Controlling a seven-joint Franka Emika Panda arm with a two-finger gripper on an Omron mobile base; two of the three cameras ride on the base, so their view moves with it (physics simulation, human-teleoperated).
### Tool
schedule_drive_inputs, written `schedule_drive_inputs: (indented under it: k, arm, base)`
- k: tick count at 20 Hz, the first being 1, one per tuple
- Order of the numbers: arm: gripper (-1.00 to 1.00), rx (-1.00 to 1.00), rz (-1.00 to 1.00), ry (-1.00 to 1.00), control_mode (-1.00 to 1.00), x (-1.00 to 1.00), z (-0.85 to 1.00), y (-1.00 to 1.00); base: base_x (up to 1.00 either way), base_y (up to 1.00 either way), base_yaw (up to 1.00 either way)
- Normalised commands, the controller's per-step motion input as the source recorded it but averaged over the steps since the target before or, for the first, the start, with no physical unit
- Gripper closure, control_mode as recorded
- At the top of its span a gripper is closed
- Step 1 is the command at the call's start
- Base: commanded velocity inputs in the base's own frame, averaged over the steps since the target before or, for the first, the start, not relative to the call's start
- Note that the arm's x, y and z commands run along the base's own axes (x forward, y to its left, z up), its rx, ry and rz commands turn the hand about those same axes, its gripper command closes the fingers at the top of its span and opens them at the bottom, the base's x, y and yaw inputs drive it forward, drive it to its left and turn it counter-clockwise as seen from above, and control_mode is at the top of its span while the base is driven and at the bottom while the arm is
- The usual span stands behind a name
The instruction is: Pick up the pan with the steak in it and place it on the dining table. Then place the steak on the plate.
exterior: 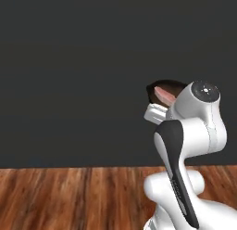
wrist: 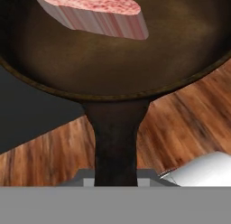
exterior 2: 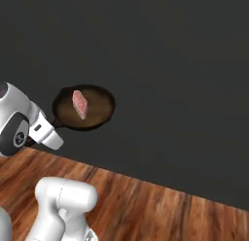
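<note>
Hand view: pan handle between shut jaws.

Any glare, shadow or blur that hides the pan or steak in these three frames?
Right base view: pan and steak evenly lit, no glare, edges slightly soft. Left base view: arm blocks most of the pan. Hand view: steak sharp, cropped at the top.

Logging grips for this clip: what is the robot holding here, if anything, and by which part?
The pan, held by its handle in the shut jaws and lifted above the floor, with the steak lying in it.
</note>
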Motion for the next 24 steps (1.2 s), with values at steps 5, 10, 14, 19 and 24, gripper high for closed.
schedule_drive_inputs:
  k: [5,10,14,19,24]
  arm:
    - [1.0,0.0,0.0,0.0,1.0,0.0,0.0,0.0]
    - [1.0,0.0,0.0,0.0,1.0,0.0,0.0,0.0]
    - [1.0,0.0,0.0,0.0,1.0,0.0,0.0,0.0]
    - [1.0,0.0,0.0,0.0,1.0,0.0,0.0,0.0]
    - [1.0,0.0,0.0,0.0,1.0,0.0,0.0,0.0]
  base:
    - [0.0,0.0,0.48]
    - [-0.01,0.0,0.49]
    - [-0.02,0.0,0.5]
    - [-0.02,0.0,0.5]
    - [-0.02,0.0,0.5]
